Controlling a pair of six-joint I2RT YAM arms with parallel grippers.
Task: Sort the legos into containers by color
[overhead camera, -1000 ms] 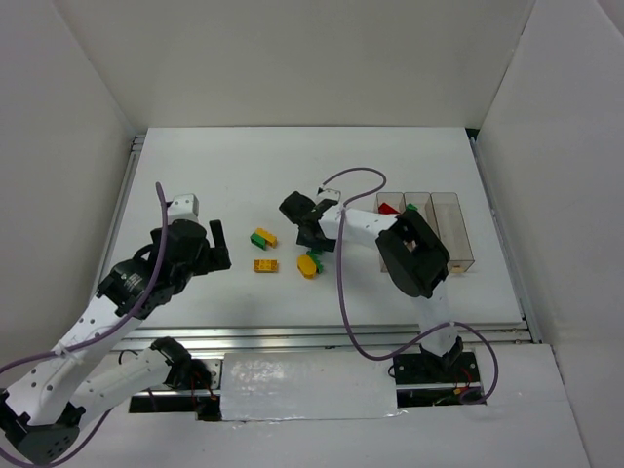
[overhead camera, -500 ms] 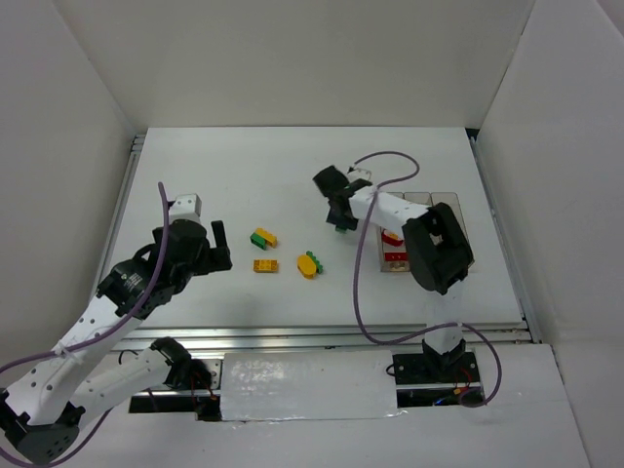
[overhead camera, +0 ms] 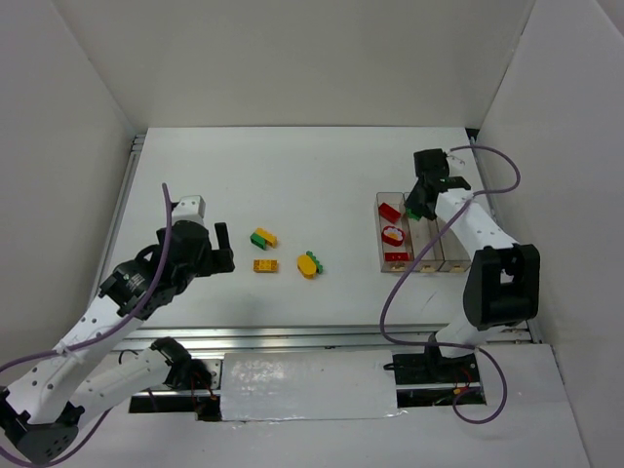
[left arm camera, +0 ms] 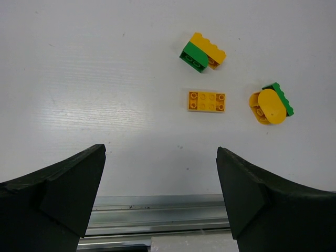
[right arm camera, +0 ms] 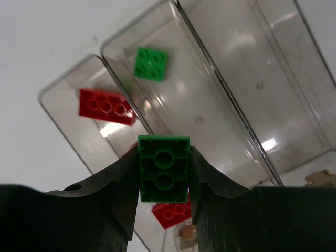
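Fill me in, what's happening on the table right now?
The right gripper holds a green brick above the bins. Red pieces lie in one end bin and a green square in the middle one. The left gripper hangs open to the left of the loose yellow and green bricks, touching none.

Three joined containers (right arm camera: 262,79) are clear, glossy plastic, and their smooth walls catch bright reflections. A green brick (right arm camera: 164,181), a red brick (right arm camera: 105,107) and a yellow brick (left arm camera: 207,101) are hard, shiny moulded plastic with crisp edges. The right gripper (right arm camera: 164,157) and the left gripper (left arm camera: 160,153) have matt black plastic fingers (left arm camera: 58,197) that look faintly grainy. The table (left arm camera: 79,79) is white, matt and finely textured. Along its near edge runs a brushed metal rail (left arm camera: 157,215) with a dull silvery sheen.
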